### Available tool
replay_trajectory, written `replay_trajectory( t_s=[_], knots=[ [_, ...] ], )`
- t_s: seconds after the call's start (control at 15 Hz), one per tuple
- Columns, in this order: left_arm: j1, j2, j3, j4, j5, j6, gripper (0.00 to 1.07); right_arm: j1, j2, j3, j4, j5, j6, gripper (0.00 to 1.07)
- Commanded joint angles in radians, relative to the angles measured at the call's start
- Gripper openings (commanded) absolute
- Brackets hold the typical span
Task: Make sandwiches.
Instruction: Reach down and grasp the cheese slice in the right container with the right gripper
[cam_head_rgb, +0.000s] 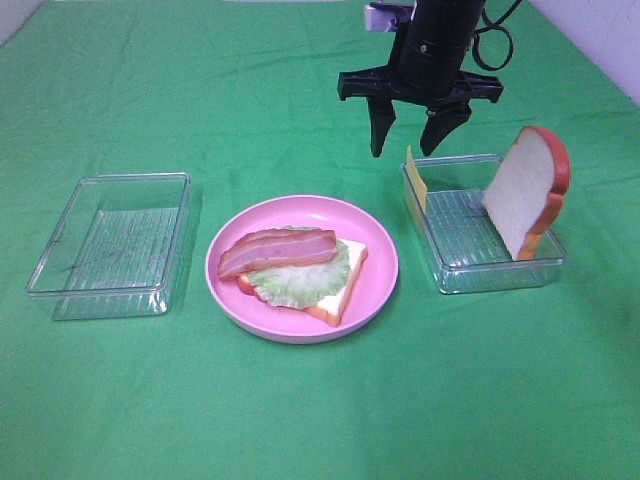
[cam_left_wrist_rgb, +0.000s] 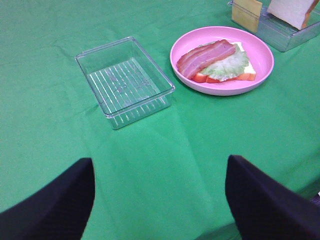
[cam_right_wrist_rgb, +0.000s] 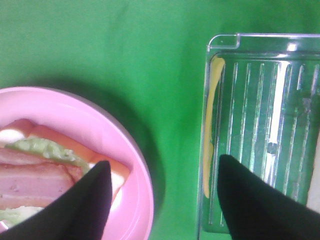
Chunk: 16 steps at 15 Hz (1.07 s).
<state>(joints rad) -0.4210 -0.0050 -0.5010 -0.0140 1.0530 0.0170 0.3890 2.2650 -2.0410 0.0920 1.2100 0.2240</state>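
1. A green cloth-covered tabletop (cam_head_rgb: 300, 420) fills the exterior high view.
2. A round pink plate (cam_head_rgb: 380, 262) sits at the centre of the frame, just below the middle.
3. On the plate lies an unfinished toy sandwich (cam_head_rgb: 300, 272). It is a flat white bread slice with orange-brown crust (cam_head_rgb: 335, 293), covered by a pale green lettuce leaf (cam_head_rgb: 295, 280), with reddish-brown bacon strips (cam_head_rgb: 280, 250) on top.
4. The bacon strips run lengthwise towards the left of the plate. One corner of the bread points to the lower right.
5. A clear ribbed rectangular plastic container (cam_head_rgb: 500, 272) stands right of centre, near the plate but not touching it.
6. Inside it, a thin yellow cheese slice (cam_head_rgb: 416, 178) stands on edge against the left wall.
7. A second white bread slice with orange-brown crust (cam_head_rgb: 525, 190) leans upright at the right end of the same container.
8. Another clear ribbed plastic container (cam_head_rgb: 110, 292) sits at the left of the frame, apart from the plate.
9. The black right tool (cam_head_rgb: 404, 148) hangs in the upper middle-right of the frame, above the left end of the right container, close to the cheese. Its fingers point down, spread apart, with nothing between them.
10. The black left tool (cam_left_wrist_rgb: 160, 160) shows only in its wrist view. Its fingers are wide apart over bare green cloth and grip nothing.
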Motion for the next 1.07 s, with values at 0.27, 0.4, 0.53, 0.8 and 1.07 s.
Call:
replay_trajectory(
  t_s=[0.27, 0.4, 0.53, 0.8, 1.07],
  knots=[
    [-0.001, -0.022, 0.002, -0.004, -0.007, -0.004, 0.70, -0.040, 0.025, -0.005, 0.006, 0.030, -0.020, 0.59],
    [-0.001, -0.022, 0.002, -0.004, -0.007, -0.004, 0.70, -0.042, 0.032, -0.005, 0.013, 0.030, -0.036, 0.59],
    [-0.001, -0.022, 0.002, -0.004, -0.007, -0.004, 0.70, -0.042, 0.050, -0.005, 0.004, 0.027, -0.038, 0.59],
    [-0.001, -0.022, 0.002, -0.004, -0.007, -0.004, 0.70, -0.042, 0.084, -0.005, -0.006, 0.025, -0.038, 0.58],
    [-0.001, -0.022, 0.002, -0.004, -0.007, -0.004, 0.70, -0.042, 0.096, -0.005, -0.009, 0.026, -0.037, 0.31]
  ],
)
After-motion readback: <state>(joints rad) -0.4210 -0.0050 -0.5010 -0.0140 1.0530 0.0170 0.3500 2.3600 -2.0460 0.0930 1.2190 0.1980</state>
